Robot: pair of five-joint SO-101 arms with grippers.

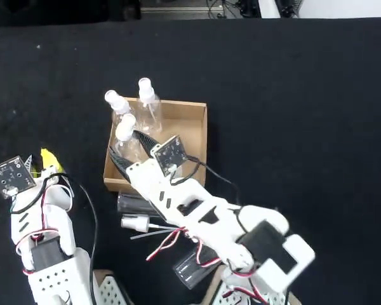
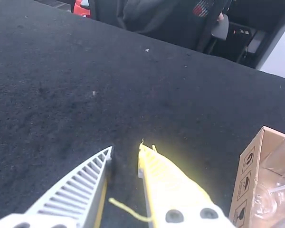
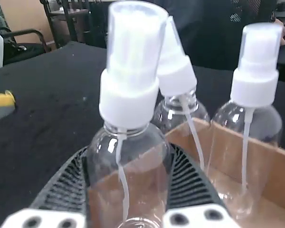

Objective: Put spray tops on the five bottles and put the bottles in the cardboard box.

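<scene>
Black table [image 1: 305,95]: cardboard box [image 1: 185,107]; loose spray top [image 1: 135,223] just beside lying bottle [image 1: 134,203]; second lying bottle [image 1: 192,272] farther from box.

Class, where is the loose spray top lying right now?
In the high view, the loose spray top lies on the black table, right beside a capless bottle that lies just outside the cardboard box.

The clear round plastic bottle [image 3: 128,166] looks glossy and smooth; its white plastic spray top [image 3: 130,85] is smooth, duller. The brown cardboard box [image 1: 185,127] is matt paperboard. Around the box, the black cloth table cover [image 2: 85,71] looks matt and faintly rough.
</scene>
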